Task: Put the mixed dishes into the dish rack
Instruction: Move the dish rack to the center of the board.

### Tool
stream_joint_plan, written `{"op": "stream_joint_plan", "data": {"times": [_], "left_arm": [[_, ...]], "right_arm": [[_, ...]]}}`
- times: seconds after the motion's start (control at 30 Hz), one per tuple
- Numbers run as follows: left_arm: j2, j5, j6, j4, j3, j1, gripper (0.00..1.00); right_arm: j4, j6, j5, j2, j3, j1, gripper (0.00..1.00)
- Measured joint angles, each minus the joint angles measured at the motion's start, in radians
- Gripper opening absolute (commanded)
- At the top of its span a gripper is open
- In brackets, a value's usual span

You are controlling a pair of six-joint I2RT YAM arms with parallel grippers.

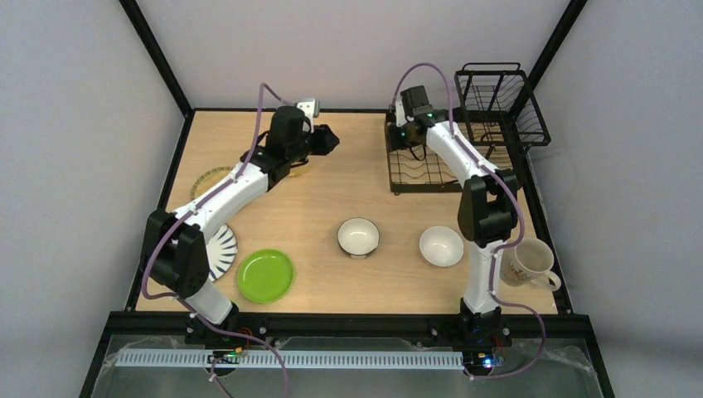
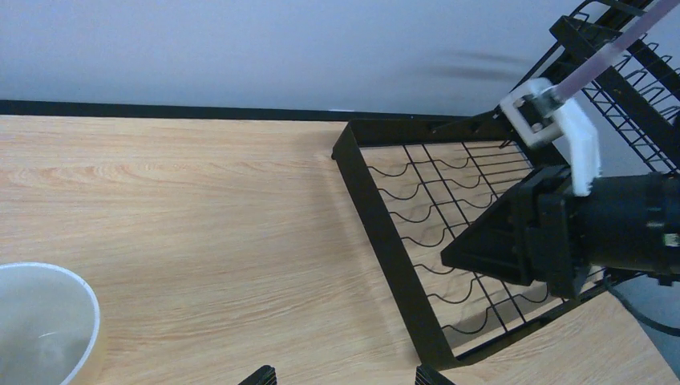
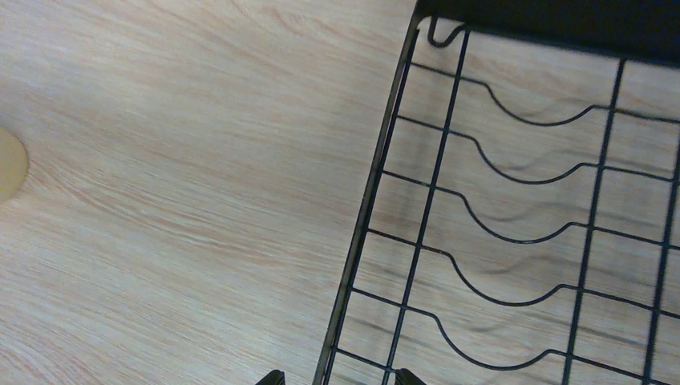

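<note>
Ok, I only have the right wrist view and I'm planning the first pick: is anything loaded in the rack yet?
Observer: No dish shows in the dish rack, base or basket, though the right arm covers part of it.
Operator: What sits nearest that arm?
Observer: The pale yellow mug is beside its base, with a white bowl on the other side of the base, to its left.
Operator: And the left gripper?
Observer: The left gripper is open and empty, out to the left of the rack.
</note>
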Motion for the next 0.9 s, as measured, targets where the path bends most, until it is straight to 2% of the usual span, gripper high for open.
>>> {"op": "stream_joint_plan", "data": {"times": [0.57,0.7,0.9], "left_arm": [[0.015,0.000,0.003,0.000,0.000,0.000,0.99],[0.019,0.001,0.007,0.001,0.000,0.000,0.99],[0.028,0.006,0.010,0.002,-0.001,0.002,0.99]], "right_arm": [[0.000,-0.003,-0.031,0.148,0.051,0.013,0.77],[-0.001,-0.004,-0.031,0.174,0.076,0.013,0.73],[-0.001,-0.010,-0.030,0.216,0.098,0.013,0.61]]}}
